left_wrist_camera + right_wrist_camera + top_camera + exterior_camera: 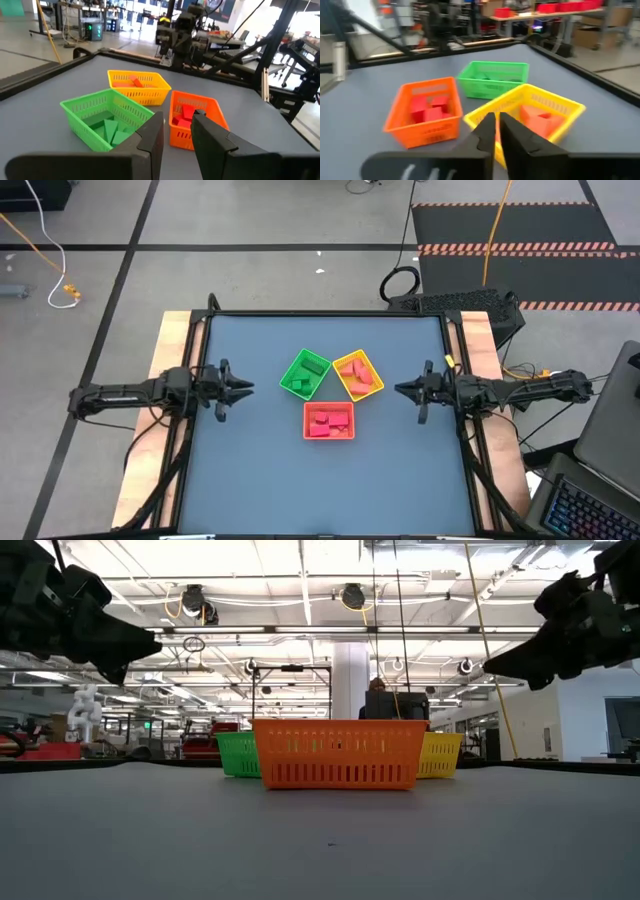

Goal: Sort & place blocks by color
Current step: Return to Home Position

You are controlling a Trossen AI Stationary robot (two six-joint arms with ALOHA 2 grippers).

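The high view shows the red tray [329, 404] at the middle of the table [250, 470], the green tray [288, 383] and the yellow tray [372, 368] touching its far corners; red blocks [322, 423] lie in the red tray, green blocks [308, 367] in the green tray and salmon-orange blocks [360, 376] in the yellow tray. The low view shows only the mesh walls; the blocks are hidden there. The left gripper [248, 388] hovers left of the red tray, its fingers a little parted, which its wrist view shows; the right gripper [400, 390] hovers on the right, almost pressed together, both empty.
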